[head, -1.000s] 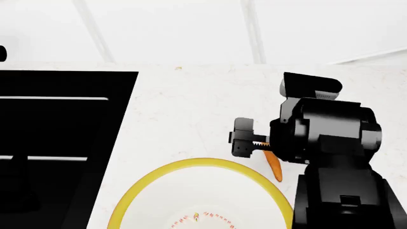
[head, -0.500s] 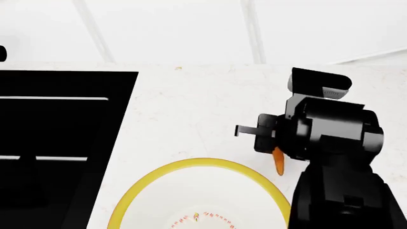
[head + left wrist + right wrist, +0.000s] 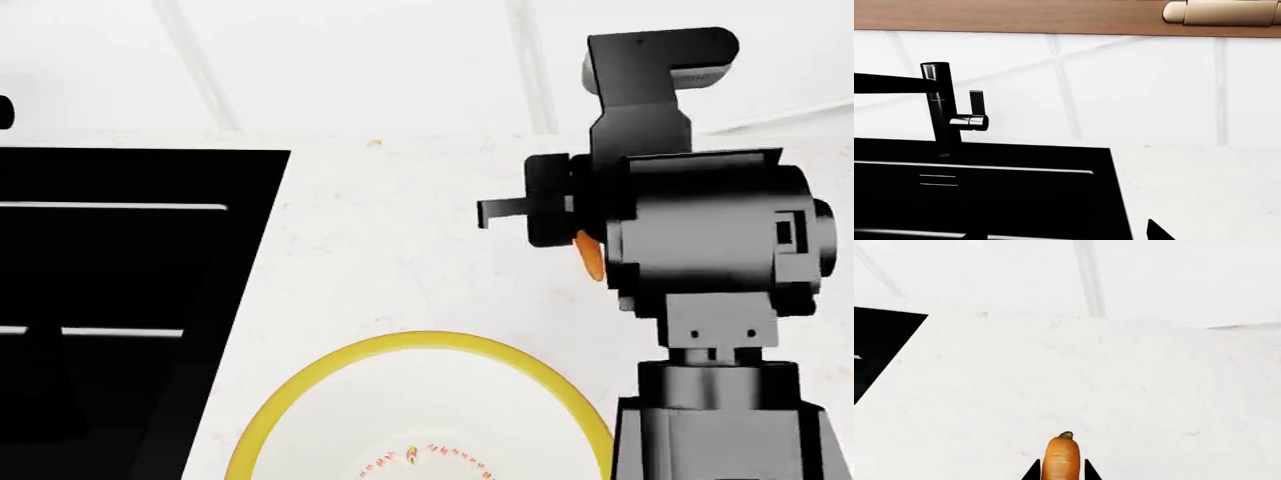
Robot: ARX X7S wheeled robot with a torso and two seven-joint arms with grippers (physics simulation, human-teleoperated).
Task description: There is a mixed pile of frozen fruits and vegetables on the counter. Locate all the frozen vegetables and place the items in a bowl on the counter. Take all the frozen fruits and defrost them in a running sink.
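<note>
My right gripper (image 3: 1061, 476) is shut on an orange carrot (image 3: 1059, 457), its stem end pointing away over the white counter (image 3: 1121, 390). In the head view the right gripper (image 3: 514, 212) is held up above the counter (image 3: 387, 230), with a bit of the carrot (image 3: 587, 255) showing behind it. The bowl (image 3: 400, 345), with a yellow rim and white inside, lies at the near edge, below and left of the gripper. The black sink (image 3: 134, 300) is at the left. The eggplant, the pear and the tan-yellow fruit are out of view. Both dark fingertips (image 3: 1157, 232) of my left gripper show.
The black faucet (image 3: 939, 107) with its chrome lever (image 3: 976, 120) stands behind the sink (image 3: 987, 200). A white tiled wall runs behind the counter. A wooden shelf (image 3: 1021, 15) hangs above it. My right arm fills the lower right of the head view.
My right gripper has risen from the counter beside the bowl's rim, taking the carrot up with it. The bowl and sink have not moved.
</note>
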